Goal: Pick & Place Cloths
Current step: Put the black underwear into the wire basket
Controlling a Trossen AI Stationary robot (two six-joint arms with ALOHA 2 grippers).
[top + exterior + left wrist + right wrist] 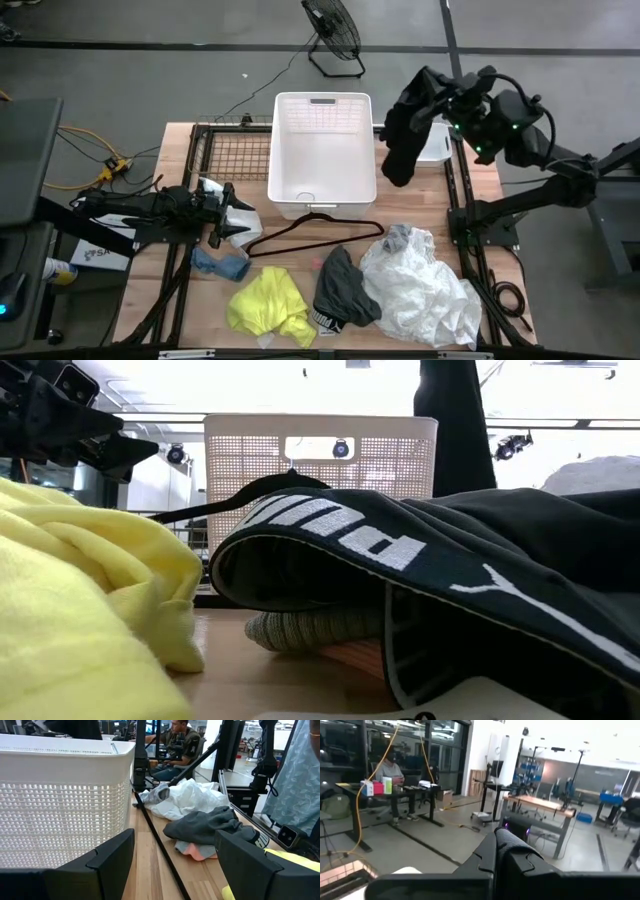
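Cloths: one black piece in the air, the rest heaped along the counter's near side.

A black cloth [400, 135] hangs limp from the right gripper [432, 100], beside the white basket [322, 150]. On the counter [180, 150] lie a crumpled white garment [425, 290], a dark grey garment [345, 290] with a lettered waistband touching it, a bunched bright yellow cloth [268, 305], a small blue piece [222, 264] and a small pink piece [192, 851] under the grey one.

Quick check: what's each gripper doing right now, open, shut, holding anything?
Left gripper: open, empty, beside the white basket.
Right gripper: shut on the black garment, raised beside the basket.
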